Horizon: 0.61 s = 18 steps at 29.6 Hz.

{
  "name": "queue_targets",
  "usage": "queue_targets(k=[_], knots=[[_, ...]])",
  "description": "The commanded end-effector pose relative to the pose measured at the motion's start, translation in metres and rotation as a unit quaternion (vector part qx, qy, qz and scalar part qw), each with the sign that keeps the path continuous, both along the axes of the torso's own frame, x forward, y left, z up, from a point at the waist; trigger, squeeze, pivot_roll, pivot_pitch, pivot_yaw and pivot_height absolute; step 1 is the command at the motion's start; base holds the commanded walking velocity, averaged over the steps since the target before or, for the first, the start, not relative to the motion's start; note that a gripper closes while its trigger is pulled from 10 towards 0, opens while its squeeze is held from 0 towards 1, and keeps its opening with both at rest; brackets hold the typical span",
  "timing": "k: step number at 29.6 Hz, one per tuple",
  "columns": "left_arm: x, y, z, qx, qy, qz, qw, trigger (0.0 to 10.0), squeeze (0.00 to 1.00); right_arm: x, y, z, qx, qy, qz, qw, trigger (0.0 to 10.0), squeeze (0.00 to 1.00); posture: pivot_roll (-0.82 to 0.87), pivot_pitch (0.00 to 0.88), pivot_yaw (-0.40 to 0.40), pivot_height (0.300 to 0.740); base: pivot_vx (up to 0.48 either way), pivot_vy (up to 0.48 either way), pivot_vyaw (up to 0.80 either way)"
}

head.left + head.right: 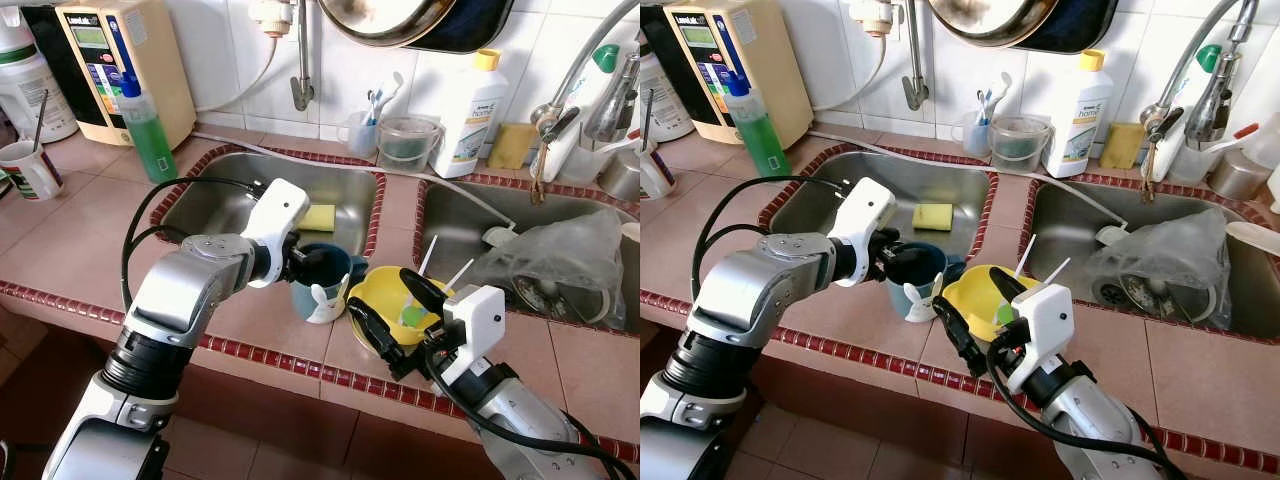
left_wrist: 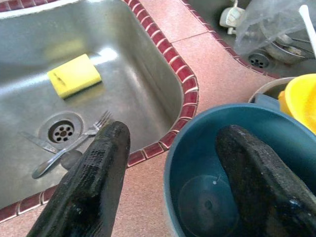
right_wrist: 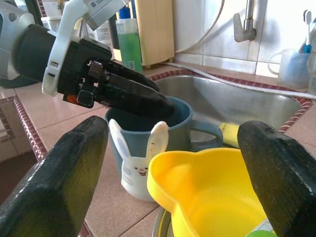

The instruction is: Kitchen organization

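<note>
Blue mug (image 1: 325, 280) astride left pincer (image 1: 308, 262) (one finger inside)

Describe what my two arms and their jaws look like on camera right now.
Both arms are silver metal with black joint rings. The left arm ends in a white plastic wrist housing with a looping black cable; the right arm has the same white housing and black cabling. The left gripper and right gripper each carry two long, matte black, textured jaws.

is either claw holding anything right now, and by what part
The left claw straddles the blue mug's rim, one finger inside and one outside, not yet closed on it. The right claw is open around the yellow bowl, holding nothing.
</note>
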<state>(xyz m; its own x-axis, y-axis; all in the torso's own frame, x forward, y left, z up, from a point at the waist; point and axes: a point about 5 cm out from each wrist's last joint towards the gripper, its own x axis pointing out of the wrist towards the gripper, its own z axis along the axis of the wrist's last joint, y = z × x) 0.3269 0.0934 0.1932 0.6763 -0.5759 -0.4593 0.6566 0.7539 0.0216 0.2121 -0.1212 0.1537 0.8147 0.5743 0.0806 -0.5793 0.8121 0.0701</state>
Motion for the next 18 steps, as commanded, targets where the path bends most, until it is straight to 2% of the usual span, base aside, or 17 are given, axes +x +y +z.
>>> queue_targets(k=[1, 18], knots=[[0.0004, 0.0008, 0.0069, 0.004, -0.009, -0.007, 1.000, 0.0, 0.00, 0.0000, 0.0006, 0.0061, 0.000, -0.010, 0.003, 1.000, 10.0, 0.00, -0.02, 0.000, 0.052, 0.740, 0.000, 0.000, 0.00], [-0.0059, 0.0020, 0.0015, 0.047, -0.001, -0.049, 0.998, 0.0, 0.00, 0.0022, 0.0003, 0.0067, 0.001, -0.009, 0.000, 1.000, 10.0, 0.00, -0.01, 0.023, 0.055, 0.740, 0.000, 0.000, 0.00]])
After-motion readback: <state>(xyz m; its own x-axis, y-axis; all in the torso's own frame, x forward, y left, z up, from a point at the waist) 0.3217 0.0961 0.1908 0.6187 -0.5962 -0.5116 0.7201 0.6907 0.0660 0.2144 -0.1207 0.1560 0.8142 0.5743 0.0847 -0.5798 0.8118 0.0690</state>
